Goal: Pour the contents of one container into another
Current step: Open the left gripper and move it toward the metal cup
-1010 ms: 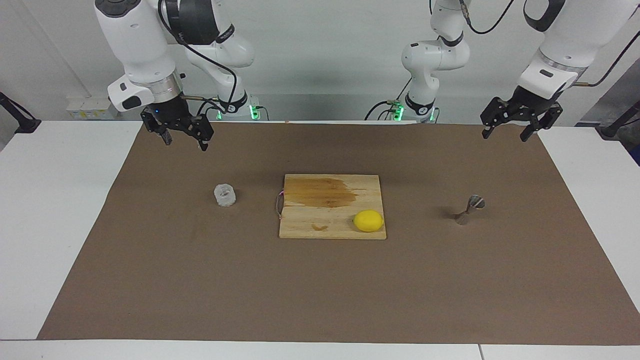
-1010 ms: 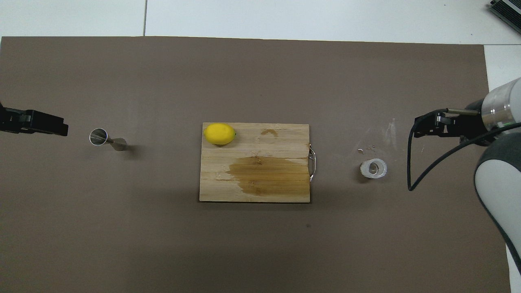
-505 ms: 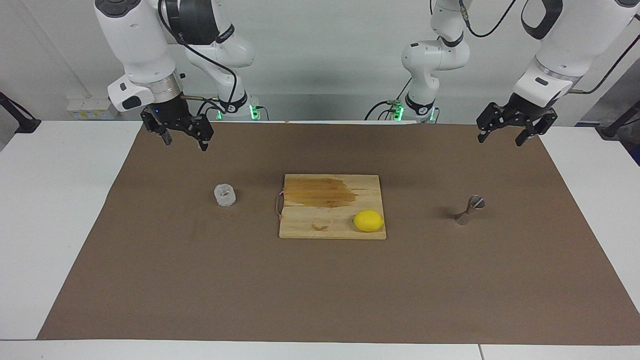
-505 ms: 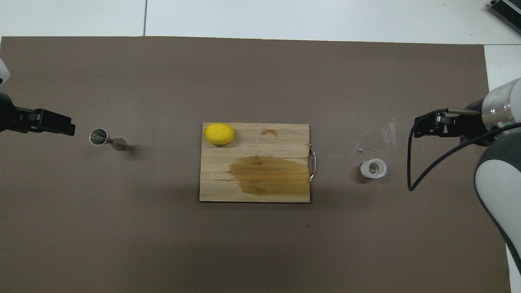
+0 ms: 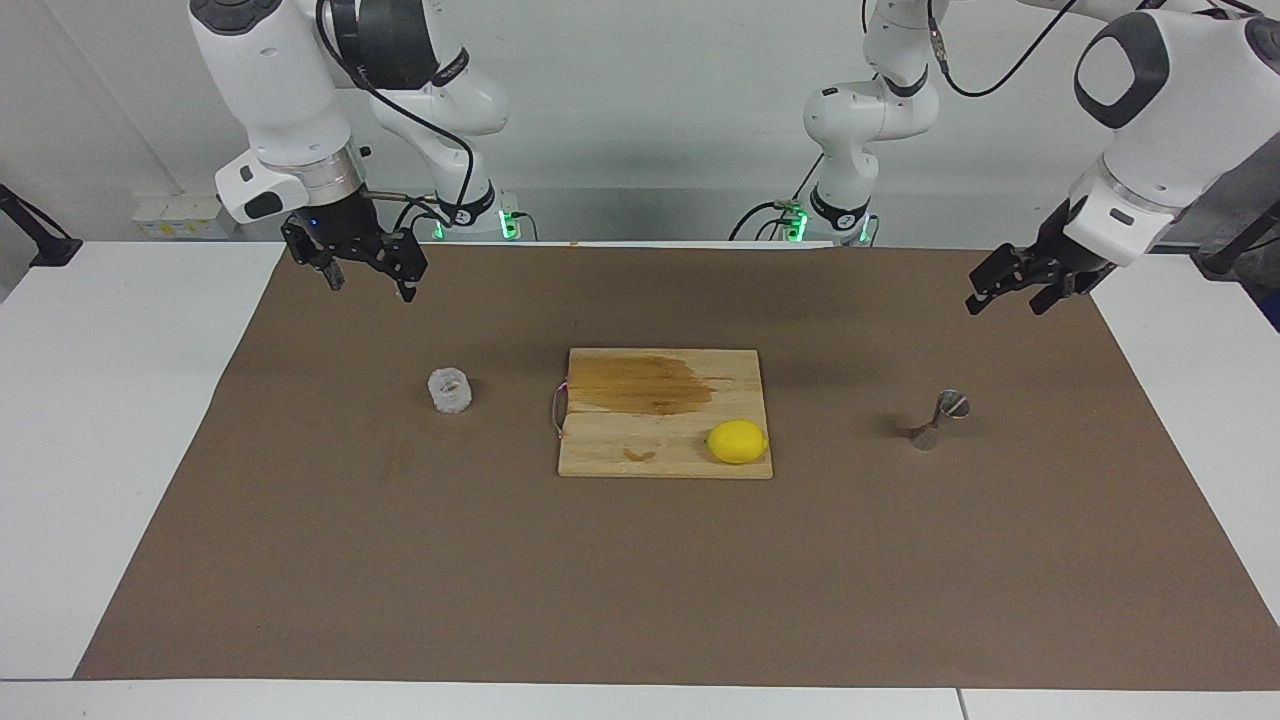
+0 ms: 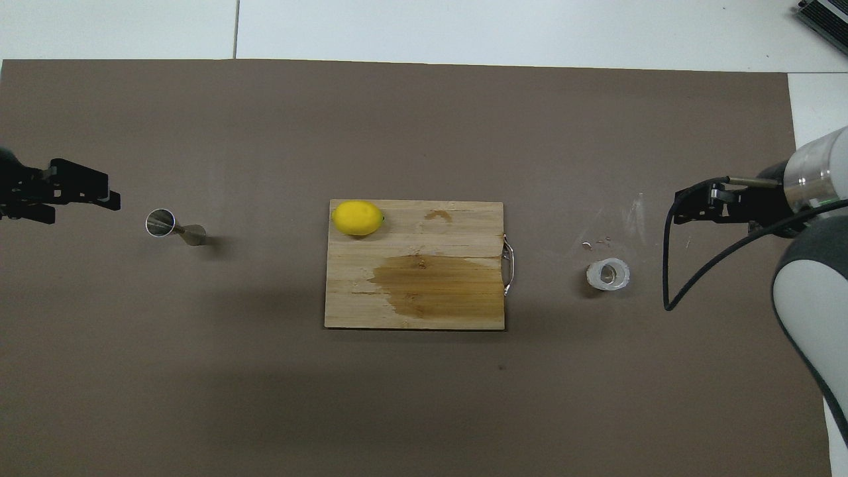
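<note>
- Knobbly whitish glass makes up the cup (image 5: 450,390), which stands upright on the brown mat (image 5: 640,600) toward the right arm's end of the table (image 5: 110,400), well apart from everything else.
- Steel and hourglass-shaped, the jigger (image 5: 938,419) stands upright toward the left arm's end, level with the cup.
- Between them lies a wooden cutting board (image 5: 640,440) with a dark wet stain and a lemon (image 5: 737,441) on it.
- Up in the air over the mat's edge by its base, the right pincer (image 5: 367,270) has its fingers apart and holds nothing.
- Over the mat just outside the jigger, the left pincer (image 5: 1010,292) points nearly straight down, fingers likewise apart and empty.
- Nothing is grasped yet, so I judge the step to be the first reach.
- To do it well, each pincer should close squarely around its vessel's side.
- The jigger's narrow waist looks easy to topple, so a slow, level approach suits it.
- The cup should stay upright until it is over the jigger's mouth.
</note>
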`<state>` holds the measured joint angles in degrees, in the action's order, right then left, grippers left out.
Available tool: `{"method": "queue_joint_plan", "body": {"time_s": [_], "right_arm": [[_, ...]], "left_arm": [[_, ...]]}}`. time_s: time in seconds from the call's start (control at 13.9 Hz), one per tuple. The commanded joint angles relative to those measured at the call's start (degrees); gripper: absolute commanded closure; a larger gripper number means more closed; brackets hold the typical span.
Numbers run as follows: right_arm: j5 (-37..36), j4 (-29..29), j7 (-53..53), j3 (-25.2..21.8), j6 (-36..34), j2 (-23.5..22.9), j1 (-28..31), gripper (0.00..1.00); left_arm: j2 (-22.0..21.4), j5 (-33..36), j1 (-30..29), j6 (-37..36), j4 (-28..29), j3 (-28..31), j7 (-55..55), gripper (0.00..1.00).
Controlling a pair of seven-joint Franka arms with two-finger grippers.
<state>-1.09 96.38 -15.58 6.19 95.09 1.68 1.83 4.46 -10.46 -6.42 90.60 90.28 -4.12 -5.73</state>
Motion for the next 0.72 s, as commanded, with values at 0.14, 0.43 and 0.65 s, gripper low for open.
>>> {"method": "queue_joint_plan", "body": {"time_s": [0.14, 0.43, 0.65], "right_arm": [[1.0, 0.7, 1.5, 0.2, 0.3, 0.6, 0.7, 0.00], [1.0, 0.7, 1.5, 0.2, 0.3, 0.6, 0.8, 0.00], [1.0, 0.7, 1.5, 0.2, 0.3, 0.6, 0.7, 0.00]], "left_arm": [[4.4, -8.1, -5.4, -3.5, -1.3, -0.4, -13.6, 0.00], [8.3, -17.1, -10.3, -4.5, -1.2, -0.4, -27.0, 0.00], [11.4, -22.5, -13.8, -4.2, -1.1, -0.4, -32.9, 0.00]]}}
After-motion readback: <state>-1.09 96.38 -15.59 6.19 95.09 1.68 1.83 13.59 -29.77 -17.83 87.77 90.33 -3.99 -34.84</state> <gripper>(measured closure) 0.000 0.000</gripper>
